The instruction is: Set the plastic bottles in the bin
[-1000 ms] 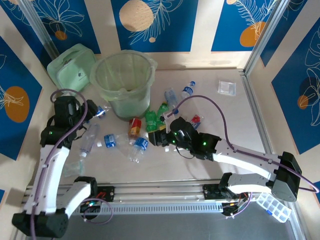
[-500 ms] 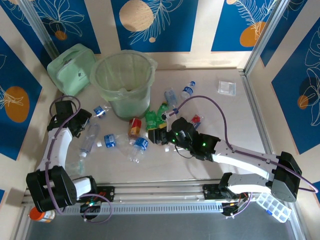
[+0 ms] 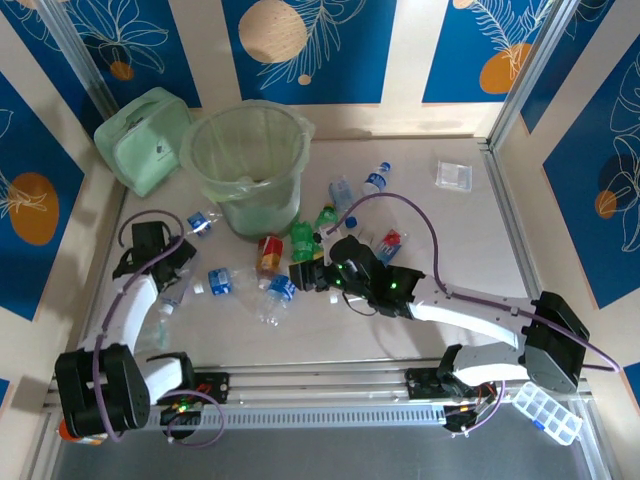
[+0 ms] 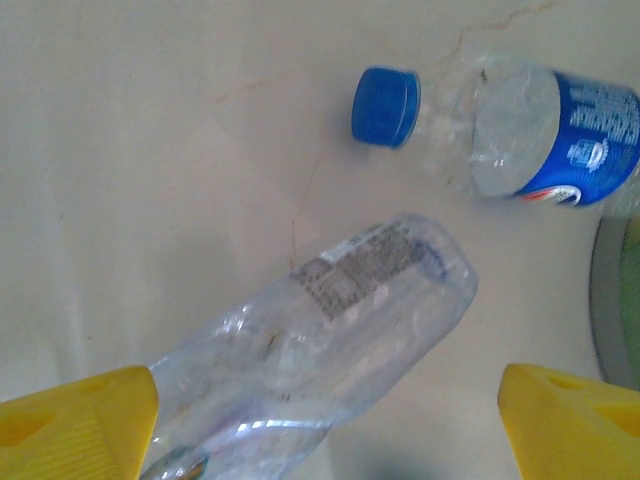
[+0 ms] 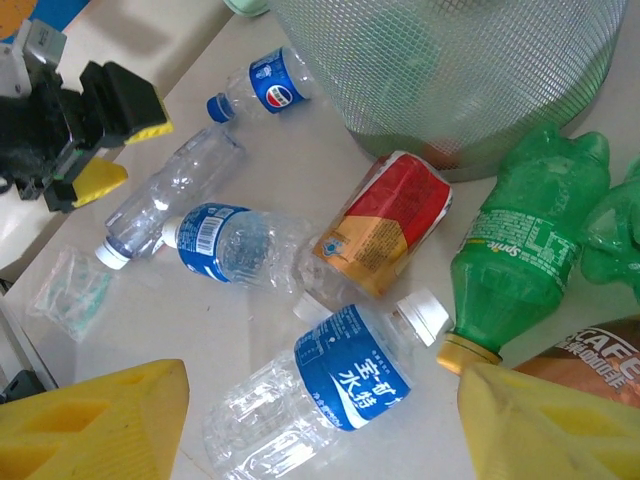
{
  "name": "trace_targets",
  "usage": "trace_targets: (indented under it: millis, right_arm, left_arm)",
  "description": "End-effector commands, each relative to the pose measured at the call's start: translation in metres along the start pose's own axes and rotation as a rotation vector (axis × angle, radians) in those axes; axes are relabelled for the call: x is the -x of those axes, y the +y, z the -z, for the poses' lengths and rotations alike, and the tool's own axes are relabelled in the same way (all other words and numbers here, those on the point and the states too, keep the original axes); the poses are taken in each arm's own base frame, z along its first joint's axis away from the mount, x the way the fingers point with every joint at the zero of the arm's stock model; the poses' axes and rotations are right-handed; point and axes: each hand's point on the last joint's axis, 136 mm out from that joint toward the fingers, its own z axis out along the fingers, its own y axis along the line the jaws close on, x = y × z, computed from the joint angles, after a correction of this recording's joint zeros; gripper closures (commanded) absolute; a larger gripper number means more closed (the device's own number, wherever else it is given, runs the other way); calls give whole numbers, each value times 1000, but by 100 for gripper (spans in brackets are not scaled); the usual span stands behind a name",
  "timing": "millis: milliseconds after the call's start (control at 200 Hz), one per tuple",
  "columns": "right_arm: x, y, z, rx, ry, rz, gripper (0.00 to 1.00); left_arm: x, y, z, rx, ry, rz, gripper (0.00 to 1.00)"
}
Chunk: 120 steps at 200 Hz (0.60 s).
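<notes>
1. The left claw [image 4: 325, 430] stands open, its yellow fingers [image 4: 80, 420] flanking a clear bottle [image 4: 340, 320] at lower frame.
2. The right claw [image 5: 320, 425] gapes open, with a blue-labelled bottle [image 5: 335, 395] lying between its tips in frame.
3. The worktop [image 3: 450, 240] is pale, with blue leaf-print wall panels [image 3: 310, 50] behind it.
4. The right wrist view reads the labels on a red bottle [image 5: 385, 235] and a green bottle [image 5: 525, 235]; the top view takes in the whole bin [image 3: 240, 210].
5. The bin stands upper left of centre, above both claws, with bottles strewn at its foot.
</notes>
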Motion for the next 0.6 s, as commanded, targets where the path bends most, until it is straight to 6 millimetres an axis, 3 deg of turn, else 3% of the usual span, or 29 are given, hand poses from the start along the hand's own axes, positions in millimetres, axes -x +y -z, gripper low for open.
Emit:
trace_targets:
  millis: [0,390,595]
  right_arm:
    - [13,11,0,34,-12,-1,27]
    - [6,13,-11,31,44,9,26]
    - [6,11,-12,21,44,10,26]
  left_arm:
    - [4,-6,7,-28,-71,-83,10]
    - [-45,-24,-17,-174,103,-108,9]
    - [-54,-29,-18,-204,129,-127,13]
